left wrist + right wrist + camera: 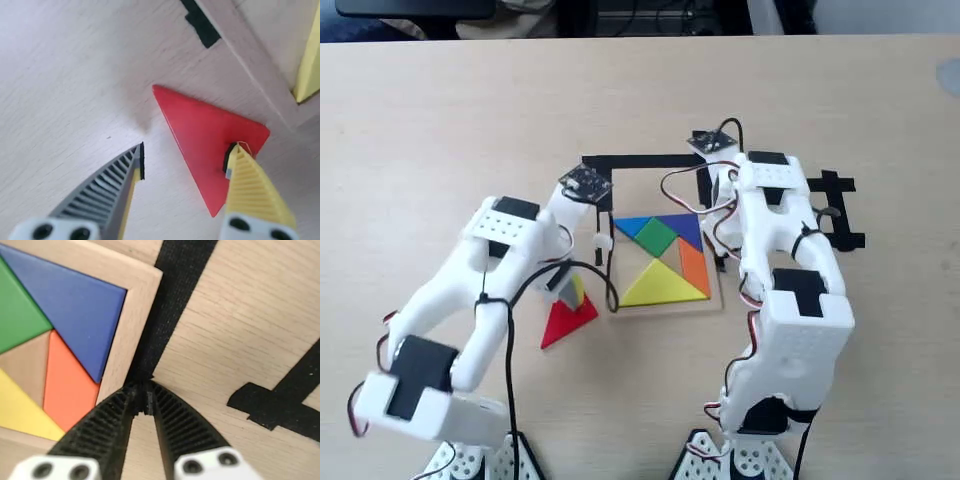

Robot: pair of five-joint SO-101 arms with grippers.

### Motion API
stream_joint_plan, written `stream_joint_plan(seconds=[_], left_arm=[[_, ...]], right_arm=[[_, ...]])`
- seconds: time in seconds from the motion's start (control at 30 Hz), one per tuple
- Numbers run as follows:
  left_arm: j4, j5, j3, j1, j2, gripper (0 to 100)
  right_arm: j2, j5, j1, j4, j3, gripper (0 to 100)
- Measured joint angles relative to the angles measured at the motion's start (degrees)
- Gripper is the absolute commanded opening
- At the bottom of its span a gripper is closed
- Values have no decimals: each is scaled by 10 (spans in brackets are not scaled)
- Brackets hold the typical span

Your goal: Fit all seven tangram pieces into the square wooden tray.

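I have the left arm [450,300] stretched forward with its elbow bent, and the left gripper [186,152] points down close to the surface [420,130], fingers spread wide apart. The right arm [790,320] stands folded beside it; the right gripper [145,396] is low too, fingers pressed together at their tips.
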Motion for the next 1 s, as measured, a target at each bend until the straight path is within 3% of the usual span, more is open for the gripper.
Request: stream_joint_plan(seconds=[0.47, 0.8, 1.0], left_arm=[[-6, 10, -229, -24, 186, 274], [146, 38, -259, -33, 135, 280], [164, 105, -249, -6, 72, 365]], right_arm=[[0, 0, 0, 0, 0, 11], [0, 0, 0, 0, 0, 11], [0, 0, 0, 0, 0, 11]])
